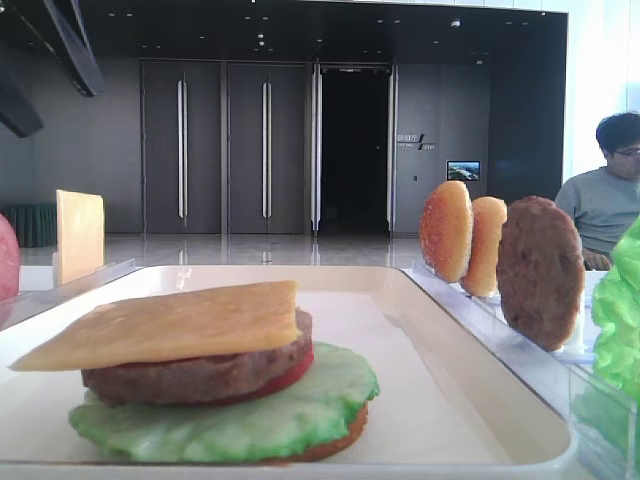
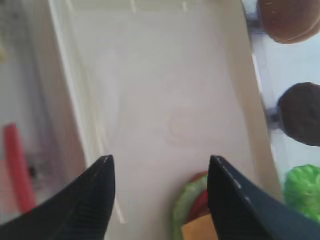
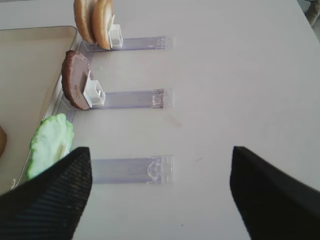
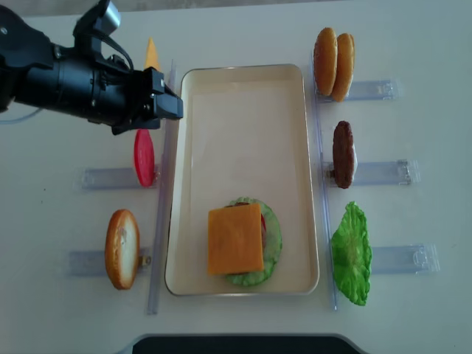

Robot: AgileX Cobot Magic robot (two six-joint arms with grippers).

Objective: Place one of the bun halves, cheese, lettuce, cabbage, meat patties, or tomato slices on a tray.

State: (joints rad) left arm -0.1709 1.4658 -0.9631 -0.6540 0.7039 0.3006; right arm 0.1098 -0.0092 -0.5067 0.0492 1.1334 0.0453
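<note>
Above the tray (image 2: 150,100), left gripper (image 2: 160,172) jaws part open, empty, touching nothing

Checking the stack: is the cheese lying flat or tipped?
Flat: the cheese lies atop the patty, only slightly sloped.

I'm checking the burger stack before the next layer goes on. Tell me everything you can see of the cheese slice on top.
The cheese is a thin, flat, stiff-looking square slice, yellow-orange and matte. It lies topmost on the stack, resting on the meat patty, above a tomato slice and lettuce, in the near part of the tray. In the low front view it tilts slightly and overhangs the patty on the left. No claw touches it.
</note>
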